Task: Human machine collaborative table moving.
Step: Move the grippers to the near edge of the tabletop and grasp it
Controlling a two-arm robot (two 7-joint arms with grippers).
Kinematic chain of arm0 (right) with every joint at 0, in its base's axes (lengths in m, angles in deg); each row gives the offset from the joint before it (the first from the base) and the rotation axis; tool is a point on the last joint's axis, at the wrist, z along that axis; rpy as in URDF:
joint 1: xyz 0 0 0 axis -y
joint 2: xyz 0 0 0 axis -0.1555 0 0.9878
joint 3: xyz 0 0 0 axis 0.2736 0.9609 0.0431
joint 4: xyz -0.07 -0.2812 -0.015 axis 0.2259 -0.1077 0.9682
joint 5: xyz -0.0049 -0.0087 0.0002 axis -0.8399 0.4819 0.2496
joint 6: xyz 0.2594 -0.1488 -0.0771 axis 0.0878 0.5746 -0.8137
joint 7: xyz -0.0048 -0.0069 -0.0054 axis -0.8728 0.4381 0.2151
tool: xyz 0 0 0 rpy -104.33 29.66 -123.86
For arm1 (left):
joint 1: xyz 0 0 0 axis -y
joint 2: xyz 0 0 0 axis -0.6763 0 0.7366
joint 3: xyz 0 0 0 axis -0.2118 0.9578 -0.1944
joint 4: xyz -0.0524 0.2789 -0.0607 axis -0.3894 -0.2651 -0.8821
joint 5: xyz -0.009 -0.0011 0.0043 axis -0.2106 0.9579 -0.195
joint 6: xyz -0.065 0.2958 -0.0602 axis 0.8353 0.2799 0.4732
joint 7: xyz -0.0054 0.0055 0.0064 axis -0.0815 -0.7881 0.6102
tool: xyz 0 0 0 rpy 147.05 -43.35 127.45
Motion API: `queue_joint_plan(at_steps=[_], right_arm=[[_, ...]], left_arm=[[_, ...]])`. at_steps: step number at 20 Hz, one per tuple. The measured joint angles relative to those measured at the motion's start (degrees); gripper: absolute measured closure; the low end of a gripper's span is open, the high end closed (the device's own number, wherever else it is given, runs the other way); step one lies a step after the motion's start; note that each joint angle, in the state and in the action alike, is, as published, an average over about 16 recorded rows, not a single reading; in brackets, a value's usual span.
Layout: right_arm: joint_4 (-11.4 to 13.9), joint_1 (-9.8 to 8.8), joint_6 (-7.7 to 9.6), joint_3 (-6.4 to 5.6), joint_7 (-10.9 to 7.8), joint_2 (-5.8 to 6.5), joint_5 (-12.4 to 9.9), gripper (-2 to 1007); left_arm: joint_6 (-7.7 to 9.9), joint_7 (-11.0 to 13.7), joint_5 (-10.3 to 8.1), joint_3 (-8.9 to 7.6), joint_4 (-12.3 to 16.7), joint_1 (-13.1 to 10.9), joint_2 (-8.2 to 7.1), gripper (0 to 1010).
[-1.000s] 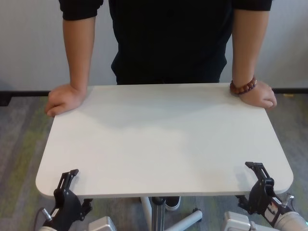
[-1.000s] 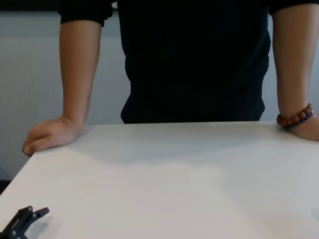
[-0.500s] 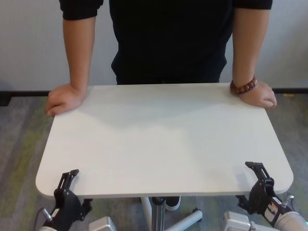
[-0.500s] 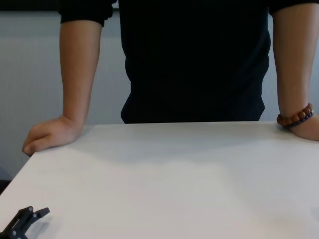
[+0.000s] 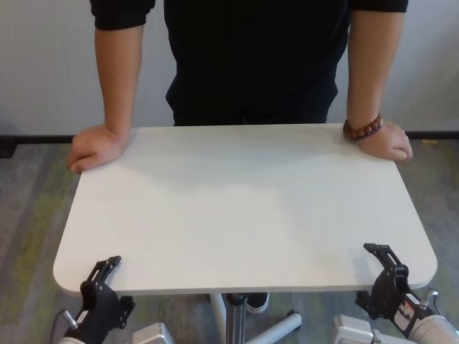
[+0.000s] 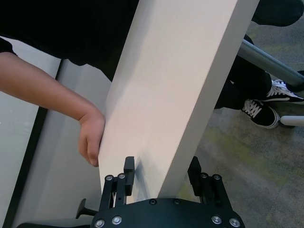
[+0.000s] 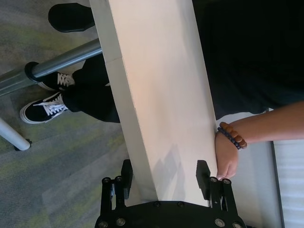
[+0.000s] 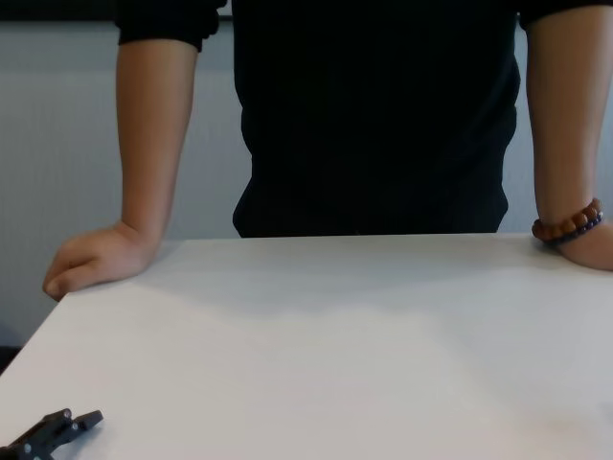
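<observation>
A: Starting with the head view. Level on the floor stands the table (image 5: 244, 208), near edge toward the robot. At the far edge, the human (image 5: 251, 64), with one hand (image 5: 93, 147) on the far-left corner. Other hand (image 5: 387, 143), with the bracelet (image 5: 362, 129), on the far-right corner.

B: Left gripper (image 5: 100, 276) at the near-left corner, right gripper (image 5: 384, 266) at the near-right corner. Fingers spread around the thin edge on each side. Upper finger raised clear of the top on the right, lower on the left.

A: Hence the first risk: pulling or lifting before both sides clamp. Likely to skew the top toward one corner.

B: Left wrist view: left gripper (image 6: 161, 167) with one finger over the top and one under it. Sliver of shadow beside the upper one. Not pinching, by the look.

A: Right wrist view: same straddle for the right gripper (image 7: 164, 173), gap wider. Underneath, the pedestal leg (image 7: 61, 64) and the shoes (image 7: 45, 107) close by it. Could run the base into those feet if shoved toward the far edge.

B: Chest view: only the left upper finger (image 8: 57, 426), low over the near-left corner. Cannot tell contact there.

A: Smooth top, thin edge. Probably slippery under a shallow bite.
</observation>
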Motion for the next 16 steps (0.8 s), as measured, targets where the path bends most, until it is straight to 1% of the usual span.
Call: queue_joint_plan(at_steps=[5, 10, 16], right_arm=[[0.0, 0.00, 0.01, 0.01, 0.00, 0.00, 0.0, 318], [0.0, 0.00, 0.02, 0.02, -0.01, 0.00, 0.0, 478], [0.0, -0.01, 0.04, 0.03, -0.02, 0.00, 0.0, 599]], left_arm=[[0.01, 0.0, 0.01, 0.00, 0.0, 0.0, 0.00, 336], [0.02, 0.0, 0.01, 0.00, 0.0, 0.0, 0.00, 403], [0.02, 0.0, 0.01, -0.01, 0.0, 0.0, 0.00, 448]])
